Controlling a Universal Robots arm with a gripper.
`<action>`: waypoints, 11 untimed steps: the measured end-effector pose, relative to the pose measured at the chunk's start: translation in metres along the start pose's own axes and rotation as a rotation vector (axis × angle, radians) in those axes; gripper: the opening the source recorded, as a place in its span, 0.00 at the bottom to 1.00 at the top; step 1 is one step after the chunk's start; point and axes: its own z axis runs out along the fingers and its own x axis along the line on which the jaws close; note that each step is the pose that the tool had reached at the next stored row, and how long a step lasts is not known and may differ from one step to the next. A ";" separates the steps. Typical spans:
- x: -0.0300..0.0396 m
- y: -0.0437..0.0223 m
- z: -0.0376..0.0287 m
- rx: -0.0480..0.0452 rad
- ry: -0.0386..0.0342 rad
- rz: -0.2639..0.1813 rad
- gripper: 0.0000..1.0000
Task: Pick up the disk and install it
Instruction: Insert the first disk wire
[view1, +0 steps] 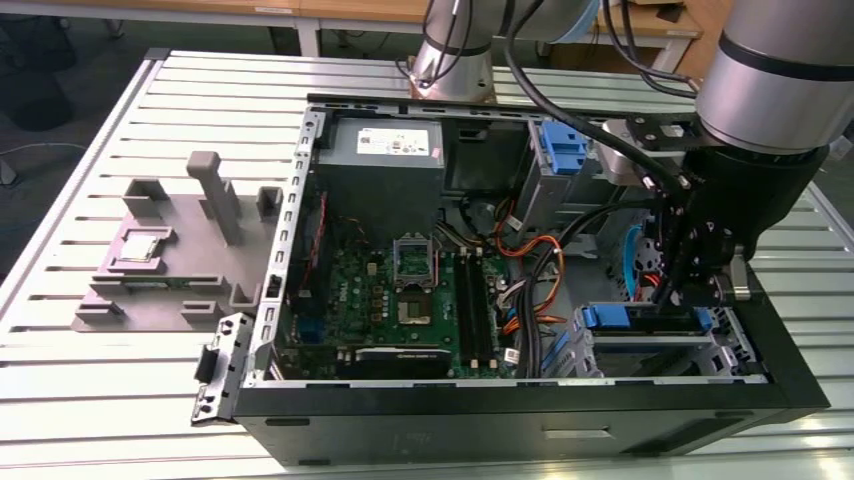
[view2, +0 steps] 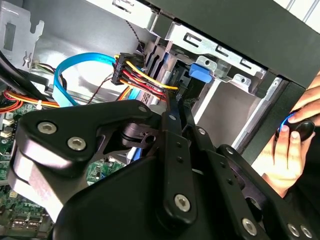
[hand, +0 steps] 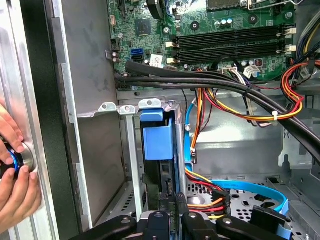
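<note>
Where grey sheet-metal cage (hand: 131, 150) stands, disk (hand: 157, 140) blue-framed, black gripper (hand: 172, 210) above.

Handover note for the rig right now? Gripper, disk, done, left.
Gripper: down inside the open PC case, fingers closed edge-on around the disk, which stands in the grey drive cage.
Disk: blue carrier end is up and stands proud of the cage top; cables run right beside it.
Done: pick-up and start of insertion.
Left: seating not confirmed.
A person's hands rest on a control at the table edge.
</note>
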 end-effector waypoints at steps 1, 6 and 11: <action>0.0000 0.0000 0.0001 0.0000 -0.0002 0.000 0.16; 0.0000 0.0000 0.0002 0.0000 -0.0004 0.000 0.16; -0.0001 0.0001 0.0005 0.0000 -0.0007 0.000 0.24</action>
